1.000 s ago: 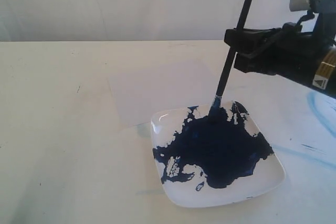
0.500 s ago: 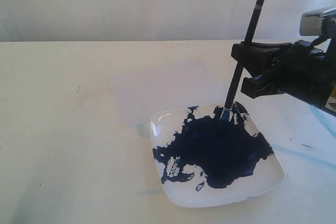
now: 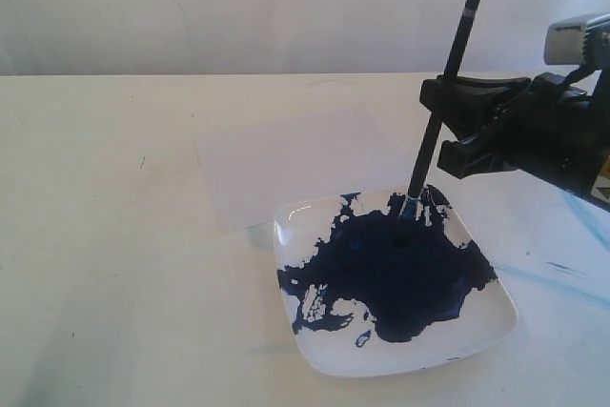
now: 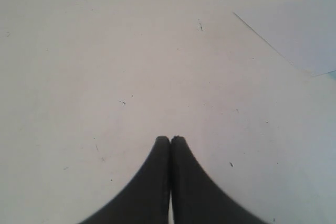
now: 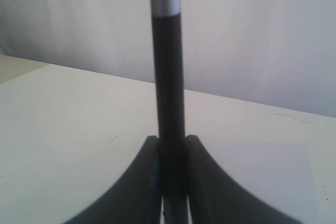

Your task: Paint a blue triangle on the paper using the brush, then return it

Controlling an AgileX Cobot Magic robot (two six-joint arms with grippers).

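While the left claw (image 4: 170, 140) hangs pinched shut and empty over the tabletop (image 4: 79, 51), the blank paper (image 3: 295, 164) lies just behind the plate (image 3: 496, 326), where the right claw (image 3: 438, 126) clamps mid-handle the brush (image 3: 459, 35), likely light, stiff and slippery, its tip in the paint (image 3: 400, 264).

The white square plate (image 3: 477, 326) looks like glazed ceramic, glossy at its rim, and the dark-blue paint pool (image 3: 400, 269) in it lies wet and faintly shiny. The pale white rectangular paper sheet (image 3: 286, 159) is thin, smooth and matt, as is the speckled off-white table (image 3: 114, 235). The long thin black-handled brush (image 3: 460, 35) is smooth with a slight sheen and a bright silver metallic band (image 5: 164, 6).
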